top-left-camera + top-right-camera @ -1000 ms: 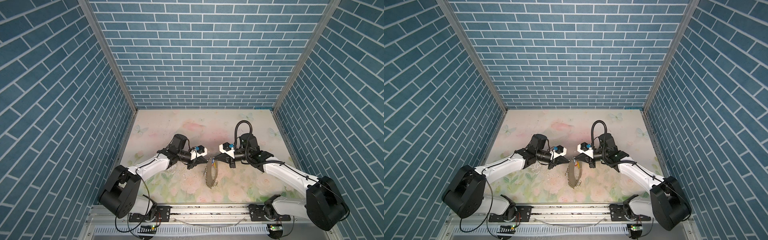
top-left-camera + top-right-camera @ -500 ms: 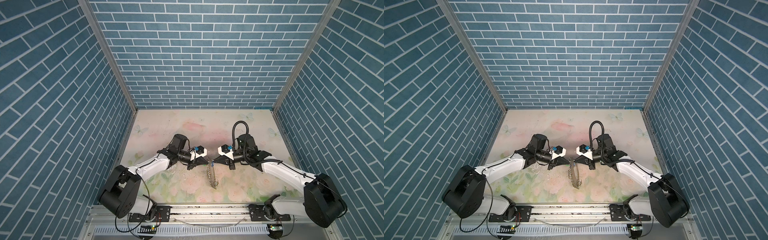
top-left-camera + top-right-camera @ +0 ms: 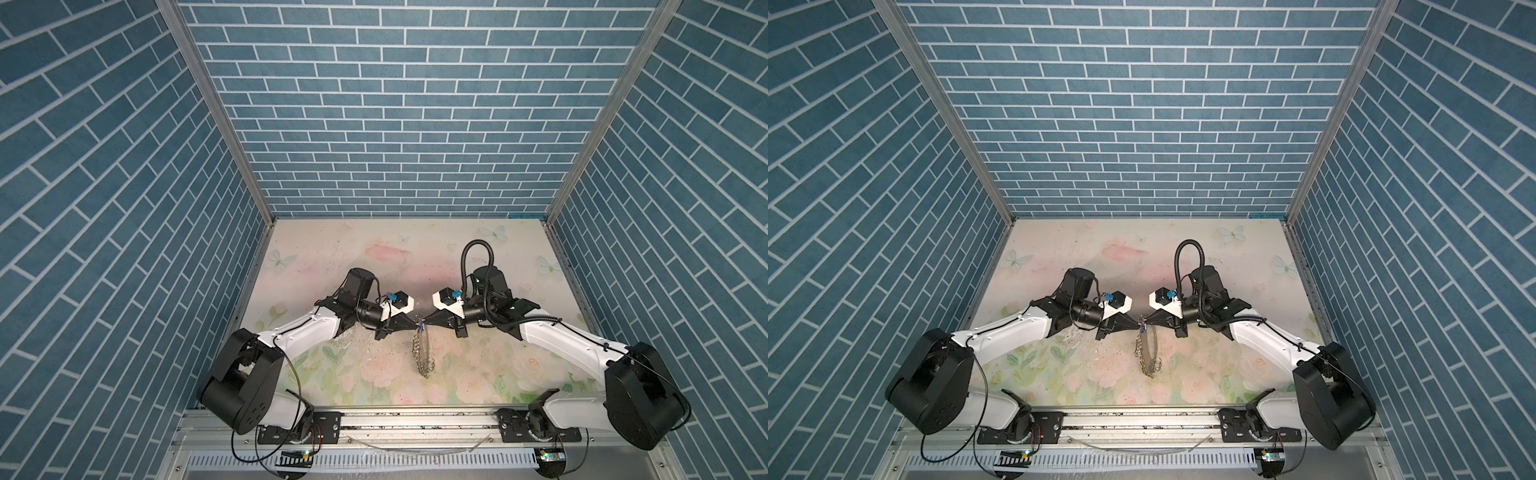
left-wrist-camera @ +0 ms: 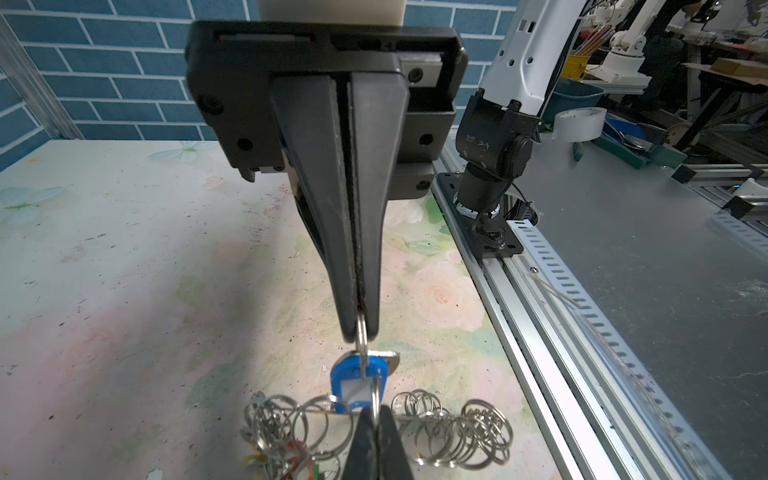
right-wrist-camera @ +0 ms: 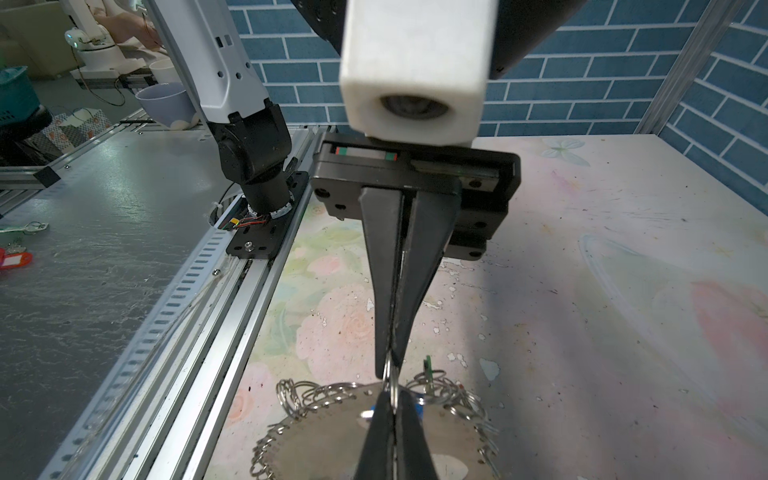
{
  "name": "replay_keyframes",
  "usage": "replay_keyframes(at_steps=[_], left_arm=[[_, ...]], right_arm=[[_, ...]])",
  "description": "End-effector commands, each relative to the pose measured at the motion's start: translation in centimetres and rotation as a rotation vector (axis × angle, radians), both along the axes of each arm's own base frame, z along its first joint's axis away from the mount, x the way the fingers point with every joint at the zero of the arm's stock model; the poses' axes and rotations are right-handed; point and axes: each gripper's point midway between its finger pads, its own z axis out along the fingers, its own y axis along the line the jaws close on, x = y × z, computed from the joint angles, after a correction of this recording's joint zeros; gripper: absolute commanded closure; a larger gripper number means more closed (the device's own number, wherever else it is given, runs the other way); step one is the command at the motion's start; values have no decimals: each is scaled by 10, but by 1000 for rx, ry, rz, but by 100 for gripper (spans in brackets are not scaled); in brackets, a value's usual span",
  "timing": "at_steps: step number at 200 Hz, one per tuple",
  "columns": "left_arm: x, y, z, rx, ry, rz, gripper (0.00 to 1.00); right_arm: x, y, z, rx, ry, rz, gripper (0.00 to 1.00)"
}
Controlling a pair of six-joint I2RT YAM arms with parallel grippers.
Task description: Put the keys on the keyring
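My two claws meet tip to tip above the flowered tabletop [image 3: 374, 249], towards its front edge. My left claw [image 3: 414, 328] is clenched on a thin silver split ring [image 4: 376, 395]. My right claw [image 3: 424, 328] is clenched on a second split ring [image 4: 361, 338], which passes through the hole of the blue-tagged key [image 4: 355, 384]. That key hangs between the two sets of tips, touching both rings.

The keyring [image 3: 422, 353] hangs just below the tips and is seen edge-on in both top views, with many small silver rings strung round its rim. I cannot tell whether its lower edge touches the tabletop.

In the left wrist view, other keys [image 4: 291, 455] with red, yellow and green tags sit among those rings, mostly hidden. In the right wrist view, a red-tagged key [image 5: 14, 261] lies well apart on the grey metal sheet [image 5: 104, 232] outside the rail [image 5: 232, 316].
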Motion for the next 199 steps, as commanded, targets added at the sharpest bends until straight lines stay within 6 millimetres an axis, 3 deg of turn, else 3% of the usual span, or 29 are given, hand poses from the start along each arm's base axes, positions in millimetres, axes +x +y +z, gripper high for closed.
replay_keyframes(at_steps=[1, 199], left_arm=[[2, -2, 6, -18, -6, -9, 100], [2, -3, 7, -21, -6, -7, 100]], right_arm=[[-5, 4, 13, 36, -50, 58, 100], [-8, 8, 4, -6, -28, 61, 100]])
